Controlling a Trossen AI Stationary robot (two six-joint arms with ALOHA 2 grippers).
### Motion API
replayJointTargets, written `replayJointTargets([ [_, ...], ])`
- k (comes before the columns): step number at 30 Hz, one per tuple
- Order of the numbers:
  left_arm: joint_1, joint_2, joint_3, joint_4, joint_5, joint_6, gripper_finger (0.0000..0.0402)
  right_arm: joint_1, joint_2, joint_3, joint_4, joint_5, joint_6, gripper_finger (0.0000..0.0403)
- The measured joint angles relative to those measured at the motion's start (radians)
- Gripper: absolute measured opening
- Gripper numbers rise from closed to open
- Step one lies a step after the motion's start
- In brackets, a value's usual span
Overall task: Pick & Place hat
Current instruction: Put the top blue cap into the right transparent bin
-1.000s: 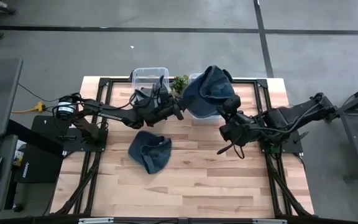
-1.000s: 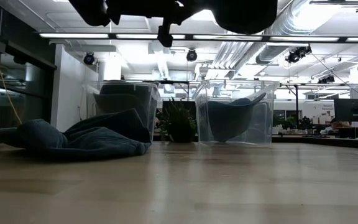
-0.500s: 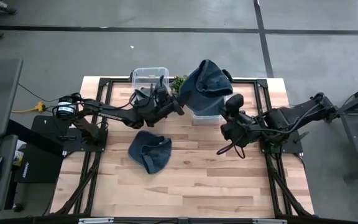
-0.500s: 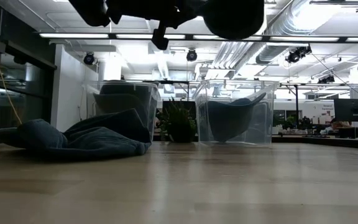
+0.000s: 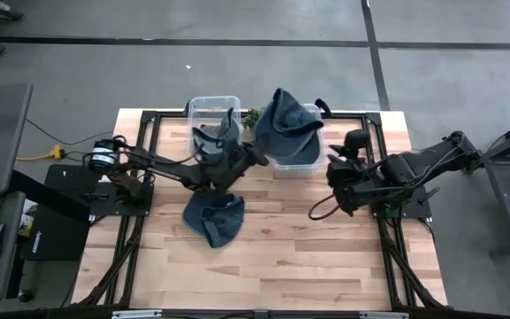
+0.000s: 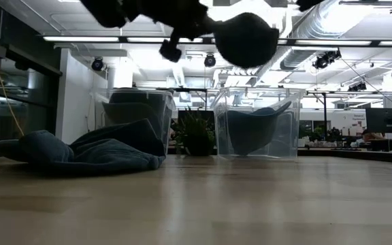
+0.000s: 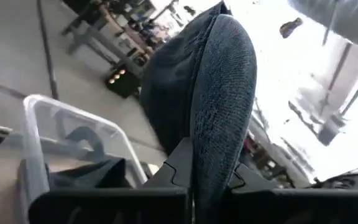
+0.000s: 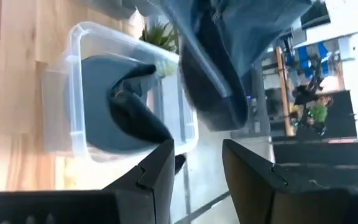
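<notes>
A blue knit hat (image 5: 287, 126) is held in the air over the right clear bin (image 5: 297, 159) by my left gripper (image 5: 257, 152), which is shut on it. It also shows at the top of the low view (image 6: 247, 37). My right gripper (image 8: 197, 168) is open and empty to the right of that bin (image 5: 333, 161). A second blue hat (image 5: 212, 218) lies crumpled on the table in front of the left bin (image 5: 212, 113). A third dark hat (image 8: 120, 106) lies inside the right bin. My left gripper pinches a folded edge of the hat (image 7: 211, 163) between its two fingers, which come at it from the table's left side. The rest of the hat stands out beyond the fingertips. The hat is lifted clear of the bin and the table.
A small green plant (image 5: 257, 116) stands between the two bins at the far edge. The black frame rails (image 5: 149, 133) run along the table's sides. Bare wood lies toward the near edge (image 5: 273, 266).
My right gripper has drawn back from the hat toward the table's right edge. The hat, in my left gripper, has moved a little toward the table's left and come lower, still clear above the right bin.
</notes>
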Motion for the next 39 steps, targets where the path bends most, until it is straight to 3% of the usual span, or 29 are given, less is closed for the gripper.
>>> replayJointTargets([
  [6,0.001,0.153,0.163,-0.001,-0.014,-0.052,0.0005,0.073,-0.039,0.000,-0.057,-0.009,0.097,0.0129],
  [10,0.016,0.229,0.275,0.008,0.017,-0.054,0.0005,0.146,-0.051,0.000,-0.022,-0.049,-0.008,0.0129],
  [14,0.015,0.232,0.362,-0.094,0.006,-0.073,0.0005,0.203,-0.050,0.000,0.031,-0.086,-0.149,0.0129],
  [18,0.014,0.274,0.416,-0.182,-0.021,-0.052,0.0005,0.223,-0.049,0.000,0.102,-0.052,-0.263,0.0129],
  [25,0.015,0.286,0.451,-0.197,-0.015,-0.059,0.0005,0.147,-0.037,-0.007,0.170,-0.053,-0.394,0.0129],
  [33,0.015,0.283,0.451,-0.223,-0.022,-0.056,0.0005,0.006,-0.035,-0.192,0.367,-0.034,-0.621,0.0129],
  [39,0.017,0.283,0.451,-0.233,-0.032,-0.053,0.0005,-0.040,-0.035,-0.289,0.561,0.040,-0.790,0.0129],
])
